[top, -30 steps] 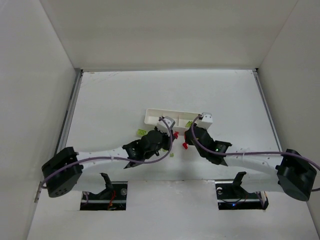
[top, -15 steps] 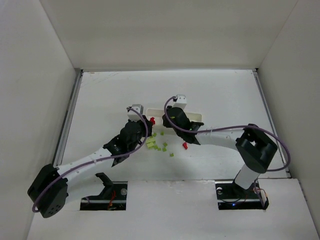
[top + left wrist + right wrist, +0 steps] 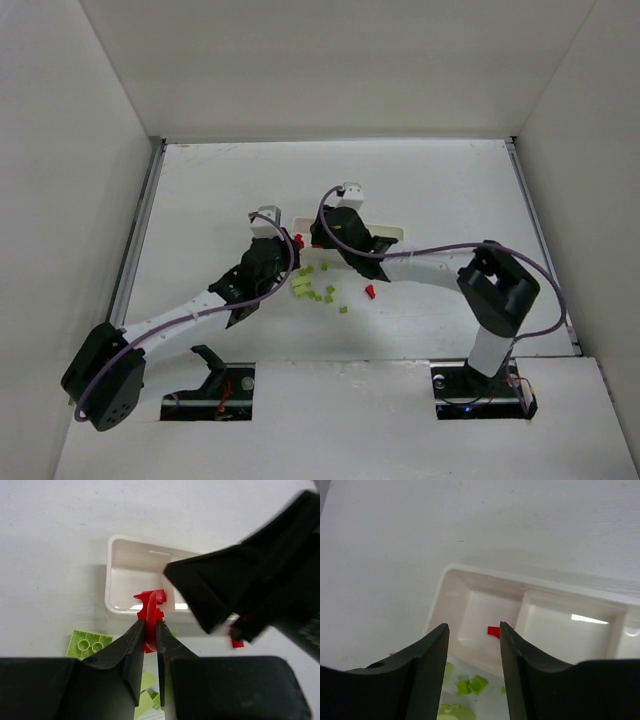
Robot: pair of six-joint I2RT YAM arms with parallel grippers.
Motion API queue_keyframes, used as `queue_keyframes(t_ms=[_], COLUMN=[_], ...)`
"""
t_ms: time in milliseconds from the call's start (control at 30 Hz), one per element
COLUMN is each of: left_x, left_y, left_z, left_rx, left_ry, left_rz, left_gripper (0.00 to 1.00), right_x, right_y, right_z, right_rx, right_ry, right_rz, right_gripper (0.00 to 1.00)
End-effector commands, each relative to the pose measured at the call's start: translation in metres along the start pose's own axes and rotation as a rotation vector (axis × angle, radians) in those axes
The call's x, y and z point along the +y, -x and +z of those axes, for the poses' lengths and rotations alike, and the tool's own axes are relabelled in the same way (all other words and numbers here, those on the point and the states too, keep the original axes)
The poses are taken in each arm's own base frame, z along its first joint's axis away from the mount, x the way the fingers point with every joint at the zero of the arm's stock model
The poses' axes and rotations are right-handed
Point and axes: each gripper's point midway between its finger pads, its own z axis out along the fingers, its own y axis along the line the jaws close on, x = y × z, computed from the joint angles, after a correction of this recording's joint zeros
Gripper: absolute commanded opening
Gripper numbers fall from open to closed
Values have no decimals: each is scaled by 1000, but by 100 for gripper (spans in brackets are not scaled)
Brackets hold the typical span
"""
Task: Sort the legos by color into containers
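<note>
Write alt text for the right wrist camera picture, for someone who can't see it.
The open right gripper frames a small red lego lying in the end compartment of the white tray. Lime-green legos lie on the white table just outside the tray's near wall.

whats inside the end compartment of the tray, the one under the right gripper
One small red lego lies on the compartment floor; nothing else shows there. The right gripper has its open jaws over the compartment's near corners, so anything there is hidden.
</note>
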Motion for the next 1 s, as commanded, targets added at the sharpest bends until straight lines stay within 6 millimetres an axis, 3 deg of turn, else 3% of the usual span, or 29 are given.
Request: queue_keyframes(t_ms=[0, 100, 200, 267, 400, 567, 767, 967], left_x=[-19, -24, -27, -27, -25, -16, -8, -7], left_y=[20, 17, 15, 18, 19, 10, 4, 18], left_z=[12, 25, 38, 45, 59, 78, 90, 76], left_rx=[-37, -21, -9, -14, -11, 24, 40, -12], left_ry=[-40, -44, -38, -33, -16, 25, 59, 71], left_rz=[-22, -11, 9, 16, 35, 55, 56, 48], left_gripper=[12, 12, 12, 12, 13, 14, 20, 28], right_x=[-8, -37, -68, -82, -104, -116, -115, -118], right_y=[34, 22, -1, -17, -53, -85, -94, -109], right_z=[-29, -51, -75, -90, -115, -126, -126, -124], right_rx=[-106, -113, -96, -76, -8, 90, 119, 164], right_ry=[6, -37, -79, -90, -118, -157, -161, -176], right_rz=[45, 42, 54, 56, 41, -29, -67, -104], right_gripper=[46, 33, 33, 37, 56, 59, 56, 54])
